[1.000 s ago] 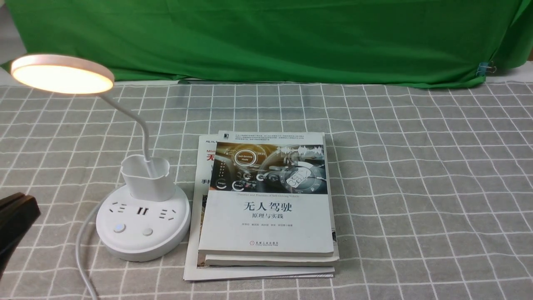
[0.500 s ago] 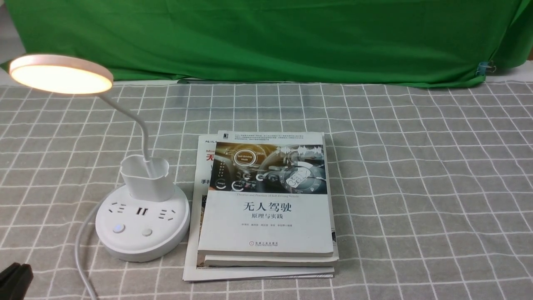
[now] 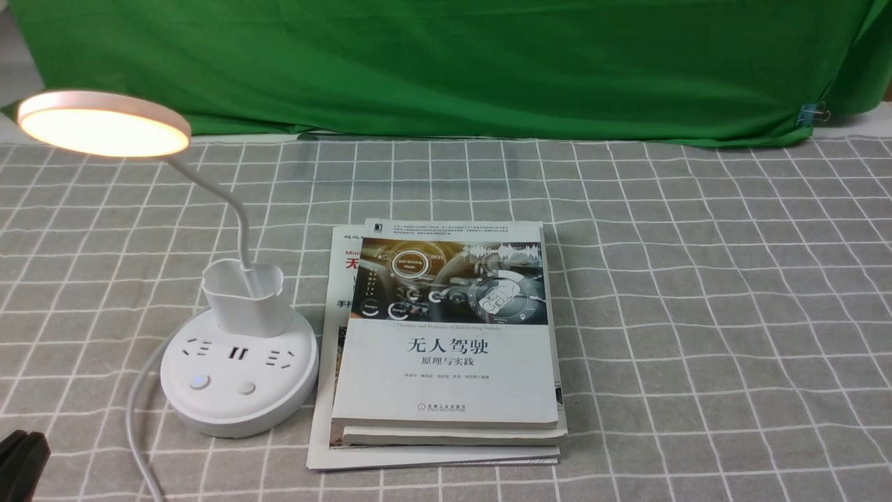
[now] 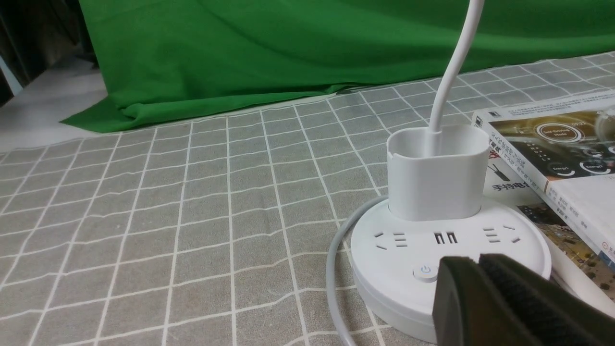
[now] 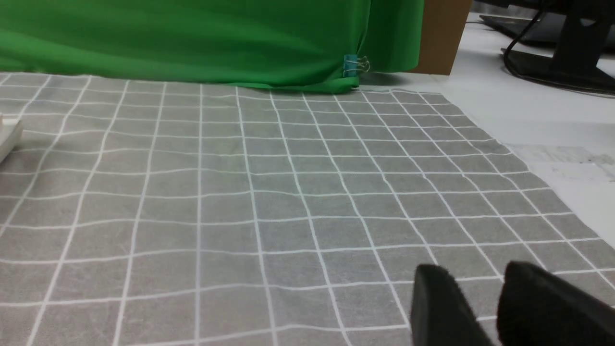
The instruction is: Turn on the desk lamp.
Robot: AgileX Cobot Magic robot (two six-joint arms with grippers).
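Observation:
The desk lamp stands at the left of the table, and its round disc head (image 3: 104,125) glows warm white. A thin neck (image 3: 226,202) runs down into the cup-shaped holder (image 3: 247,296) on the round base (image 3: 272,404). The base carries two buttons (image 3: 199,381), the left one with a faint blue glow. My left gripper (image 3: 21,457) sits shut at the lower left corner, apart from the base. In the left wrist view its closed tips (image 4: 478,262) hover in front of the base (image 4: 408,240), next to the power button (image 4: 425,272). My right gripper (image 5: 475,270) stands open over bare cloth.
A stack of books (image 3: 446,335) lies right beside the base. The lamp's white cord (image 3: 136,418) curls off the front left. A green cloth backdrop (image 3: 446,63) hangs at the far edge with a clip (image 3: 812,113). The checked tablecloth (image 3: 697,314) covers the table.
My left gripper has dropped from mid-left toward the lower left corner, away from the lamp base. The lamp head stays lit throughout.

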